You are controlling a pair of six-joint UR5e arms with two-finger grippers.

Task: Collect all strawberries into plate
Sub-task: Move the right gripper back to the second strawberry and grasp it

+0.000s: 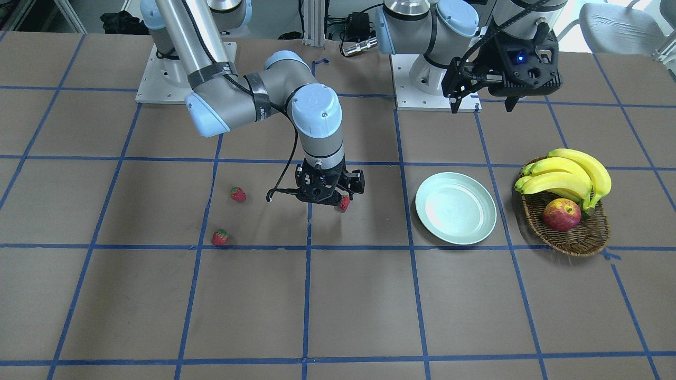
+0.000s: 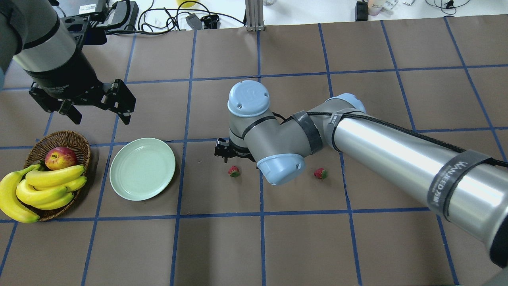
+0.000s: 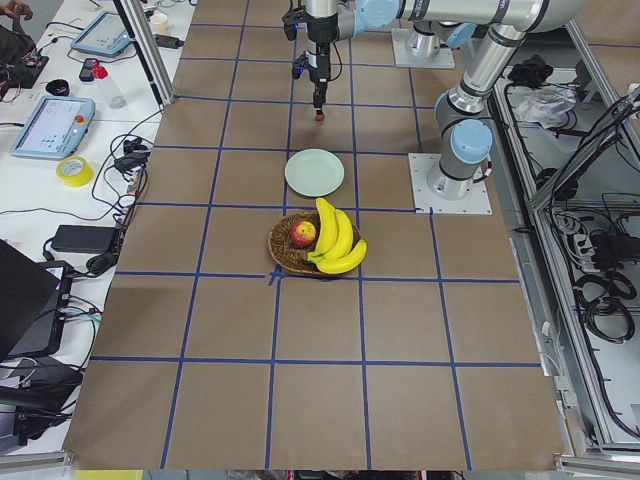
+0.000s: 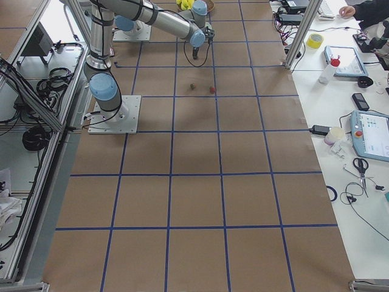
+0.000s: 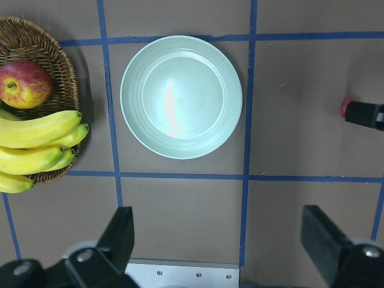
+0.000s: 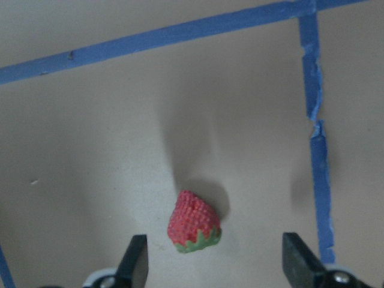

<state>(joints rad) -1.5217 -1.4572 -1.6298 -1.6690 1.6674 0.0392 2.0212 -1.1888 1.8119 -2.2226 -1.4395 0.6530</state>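
1. While the right claw (image 6: 217, 259) hovers wide open just above the tabletop (image 1: 369, 306), one strawberry (image 6: 193, 231) lies untouched between its fingers.
2. A second strawberry (image 1: 238, 194) and a third strawberry (image 1: 219, 237) lie well apart from the empty plate (image 1: 456, 208).
3. The left claw (image 2: 101, 118) hangs wide open, holding nothing.

A broad brown table (image 1: 338, 306) filled the scene, its top divided into squares by blue tape lines (image 1: 306, 295). Bright, even light fell from above and left only soft shadows. Along the table's far side ran a white bench (image 2: 309, 12) strewn with black cables (image 2: 166, 18); a yellow tape roll (image 3: 74, 170) and a tablet-like pendant (image 3: 52, 125) lay on it. Aluminium posts (image 3: 140, 50) rose at its edge. On the near side, a grey railed strip (image 3: 600, 350) carried more loose cables.
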